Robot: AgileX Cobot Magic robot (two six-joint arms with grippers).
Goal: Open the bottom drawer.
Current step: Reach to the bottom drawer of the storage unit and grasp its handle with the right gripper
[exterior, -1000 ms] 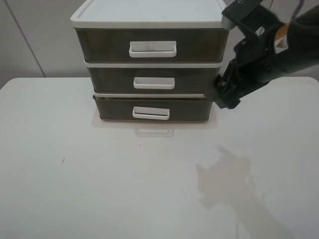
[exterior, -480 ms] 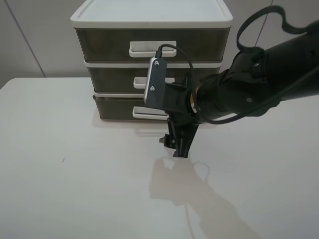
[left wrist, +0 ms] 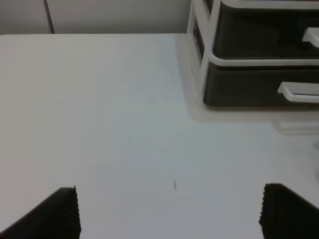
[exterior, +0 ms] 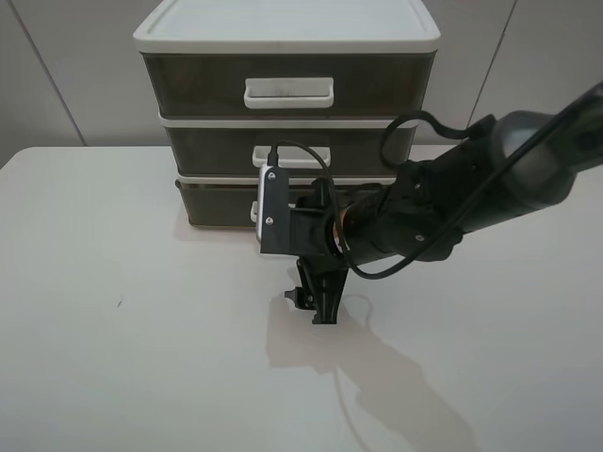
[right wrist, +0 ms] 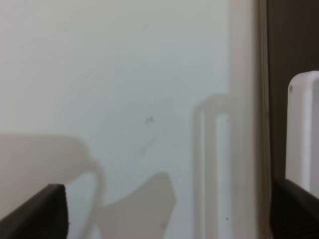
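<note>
— Since half a second ago your right end effector [exterior: 317, 309] has slid down and left; it now points at the bench [exterior: 113, 358].
— Its state?
— Released, fingers wide apart. The left end effector [left wrist: 169, 216] is spread too.
— The bottom drawer [exterior: 215, 207]?
— Centre frame, lowest of the stack, pushed in. Its long axis runs left to right and its front faces the lower edge. Your arm covers most of its white handle [left wrist: 299, 93].
</note>
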